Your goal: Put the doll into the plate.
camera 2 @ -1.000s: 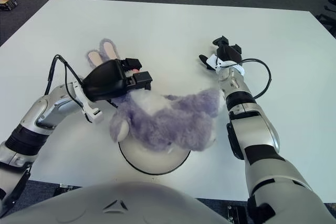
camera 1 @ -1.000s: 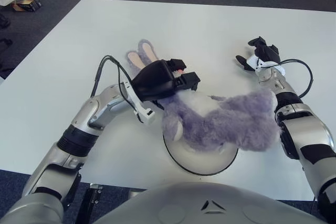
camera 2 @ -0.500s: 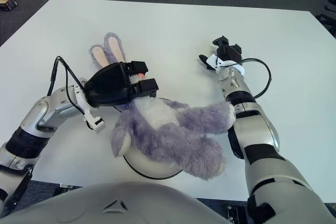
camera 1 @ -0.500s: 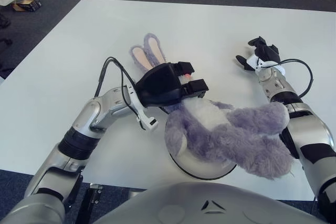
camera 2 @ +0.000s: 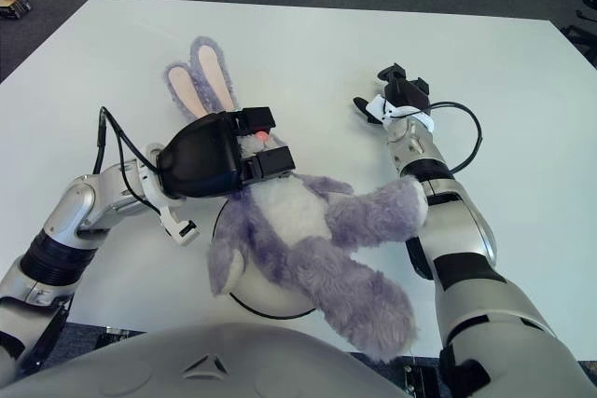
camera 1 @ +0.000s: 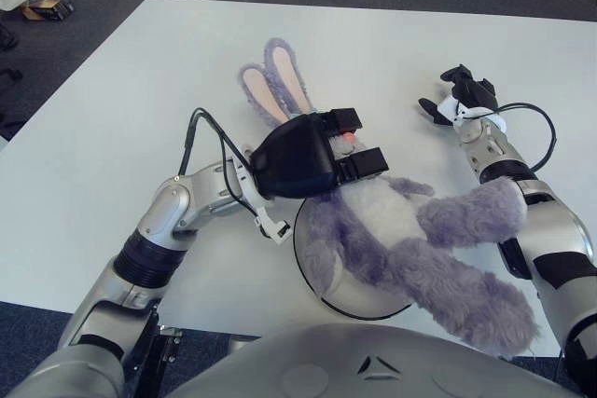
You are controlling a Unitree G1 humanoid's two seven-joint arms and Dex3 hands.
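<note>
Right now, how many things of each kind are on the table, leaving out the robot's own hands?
Plush rabbit doll, held by the left hand over the plate: 1
Plate, mostly hidden under the doll: 1
Total: 2
The right hand shows idle, right of the doll's ears.

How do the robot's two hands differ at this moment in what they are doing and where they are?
The left hand is closed on the purple rabbit doll by its head, over the plate; the right hand holds nothing. The left hand is mid-table beside the ears; the right hand shows farther back on the right, apart from the doll. Both are black.
</note>
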